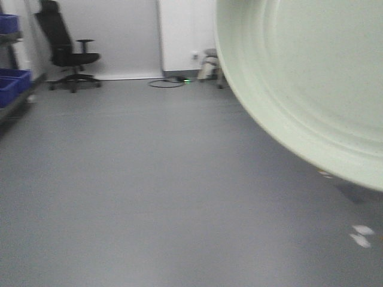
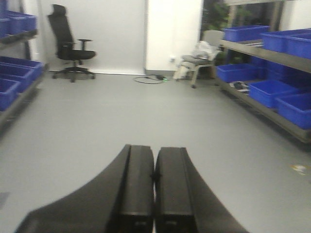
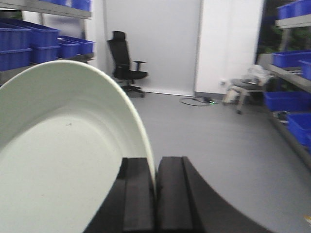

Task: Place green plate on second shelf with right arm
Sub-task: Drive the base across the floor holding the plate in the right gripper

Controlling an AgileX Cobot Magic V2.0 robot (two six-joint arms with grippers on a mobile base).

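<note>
The right gripper point(image 3: 155, 165) pinches the rim of the plate point(image 3: 63, 160) between jaws that are nearly closed on it. In the right wrist view the plate stands on edge and fills the lower left of the frame. Its hollow face is turned toward the camera, and its rim arches up to the upper left. In the front view the plate point(image 1: 311, 78) fills the upper right, ringed face to the camera, with grey floor point(image 1: 149, 197) below it in the frame. The left gripper point(image 2: 154, 155) has its jaws pressed together with nothing between them. A black chair point(image 2: 70, 46) stands at the upper left by the wall point(image 2: 116, 34). Blue bins point(image 2: 282, 97) sit on shelves point(image 2: 252, 52) at the right.
</note>
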